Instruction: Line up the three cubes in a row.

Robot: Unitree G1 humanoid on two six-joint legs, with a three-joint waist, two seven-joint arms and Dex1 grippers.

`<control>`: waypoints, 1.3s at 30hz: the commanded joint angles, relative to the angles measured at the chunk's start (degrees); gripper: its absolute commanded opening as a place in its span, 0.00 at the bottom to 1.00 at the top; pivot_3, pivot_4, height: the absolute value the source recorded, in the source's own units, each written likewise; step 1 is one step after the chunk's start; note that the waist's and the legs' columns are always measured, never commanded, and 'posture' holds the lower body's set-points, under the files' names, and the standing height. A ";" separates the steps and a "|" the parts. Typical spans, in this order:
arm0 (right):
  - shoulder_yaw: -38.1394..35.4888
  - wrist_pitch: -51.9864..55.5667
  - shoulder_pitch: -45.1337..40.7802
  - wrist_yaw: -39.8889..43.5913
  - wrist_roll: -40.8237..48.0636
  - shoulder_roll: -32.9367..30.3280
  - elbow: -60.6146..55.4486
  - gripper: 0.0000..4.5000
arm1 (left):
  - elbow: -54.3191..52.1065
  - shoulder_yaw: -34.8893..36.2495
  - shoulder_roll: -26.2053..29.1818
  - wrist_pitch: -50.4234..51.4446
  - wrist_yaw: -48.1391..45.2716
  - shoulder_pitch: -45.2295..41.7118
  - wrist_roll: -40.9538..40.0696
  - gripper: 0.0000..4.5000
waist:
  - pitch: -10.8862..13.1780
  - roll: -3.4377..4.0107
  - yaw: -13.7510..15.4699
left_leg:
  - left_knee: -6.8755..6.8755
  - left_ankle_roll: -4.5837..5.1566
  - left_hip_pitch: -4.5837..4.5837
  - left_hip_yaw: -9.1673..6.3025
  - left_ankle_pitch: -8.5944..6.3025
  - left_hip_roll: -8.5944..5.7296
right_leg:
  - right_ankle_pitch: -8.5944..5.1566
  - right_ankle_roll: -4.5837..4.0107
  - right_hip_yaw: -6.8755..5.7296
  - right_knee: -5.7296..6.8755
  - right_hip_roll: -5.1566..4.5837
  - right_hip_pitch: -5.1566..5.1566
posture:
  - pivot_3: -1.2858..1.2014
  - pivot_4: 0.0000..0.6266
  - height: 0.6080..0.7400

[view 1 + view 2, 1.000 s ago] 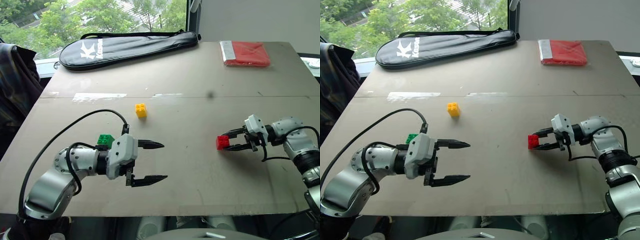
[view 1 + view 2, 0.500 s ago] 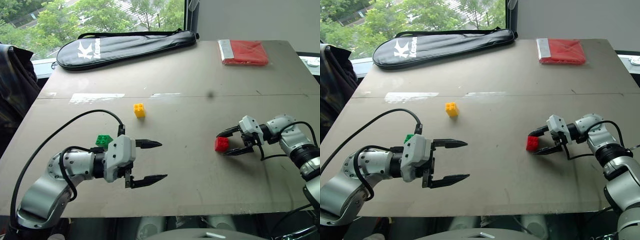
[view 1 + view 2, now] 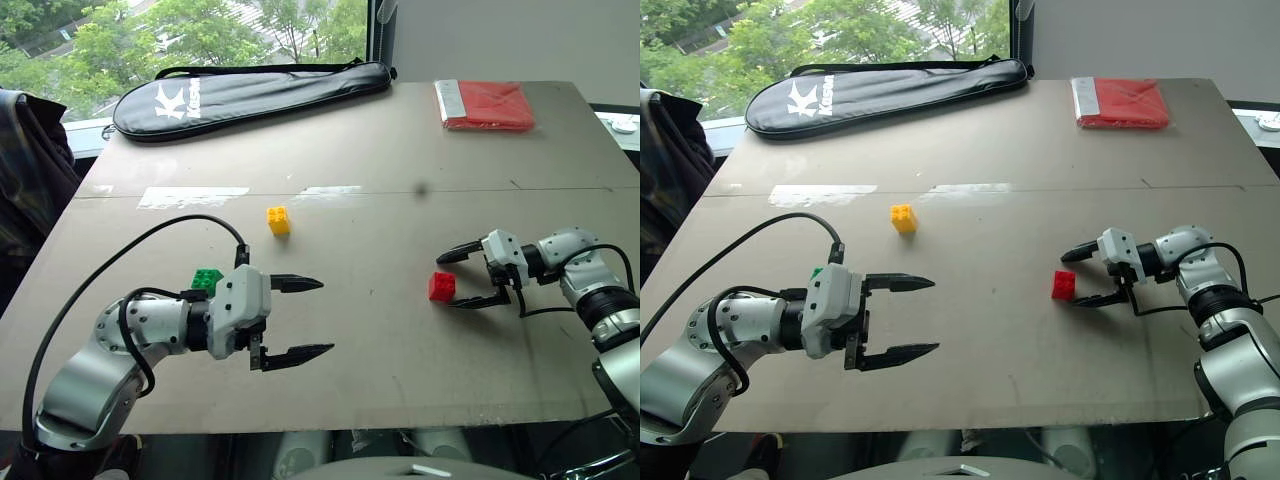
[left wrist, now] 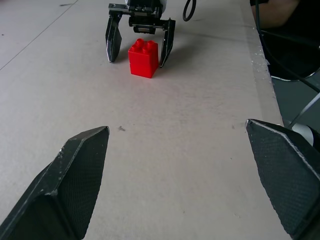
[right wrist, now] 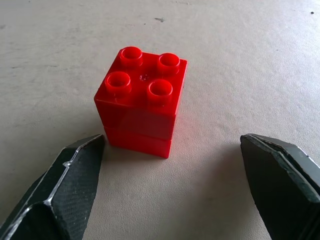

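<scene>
Red cube [image 5: 142, 100], glossy plastic with four round studs on top, is seen upright on the matte grey table [image 3: 400, 380], right of centre. Right gripper [image 3: 461, 276] is spread wide around it, black textured fingers [image 5: 65, 190] either side, not touching; a second ago these were pinched on the cube, so it has been released. Left gripper [image 3: 292, 318] is spread too, unchanged, nothing held. Green cube [image 3: 207, 280] sits just behind the left gripper's wrist, partly hidden. Yellow cube [image 3: 279, 220] lies farther back, mid-table, apart from both. No row formed.
</scene>
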 commanded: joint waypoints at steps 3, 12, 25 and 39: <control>-4.86 0.57 -1.62 2.65 -5.19 0.80 3.12 0.98 | -0.60 -0.41 0.02 -0.75 -0.14 -0.32 -0.35 1.00 | 0.00 0.00 -0.01 | 0.00 -0.03 0.02 0.01 0.03 0.00 | 0.10 0.00 0.02 0.00 0.02 0.00 | 0.52 0.24 0.75; -6.09 0.69 -0.26 2.65 -6.67 0.67 1.12 0.98 | -0.14 -0.72 -0.09 -1.22 -0.12 -0.37 -0.22 1.00 | 0.00 0.00 -0.02 | 0.01 -0.12 0.04 0.00 0.11 0.01 | 0.20 -0.03 0.02 0.03 0.05 0.00 | 0.52 0.24 0.75; -13.16 10.88 9.93 2.65 13.78 -6.94 -18.68 0.98 | -3.96 9.26 -18.98 -8.32 22.75 16.92 6.86 1.00 | 0.02 0.02 0.11 | -0.02 -0.12 -0.12 -0.07 0.10 0.04 | 0.20 -0.01 0.09 -0.14 -0.08 -0.08 | 0.52 0.24 0.75; -15.56 19.89 17.79 2.65 26.87 -12.56 -33.38 0.98 | 5.17 12.59 -38.72 -20.90 49.78 22.10 27.04 1.00 | 0.02 -0.05 1.58 | 0.14 0.20 -0.06 -0.01 -0.03 0.05 | 0.31 -0.09 -0.05 -0.04 0.01 0.00 | 0.52 0.24 0.75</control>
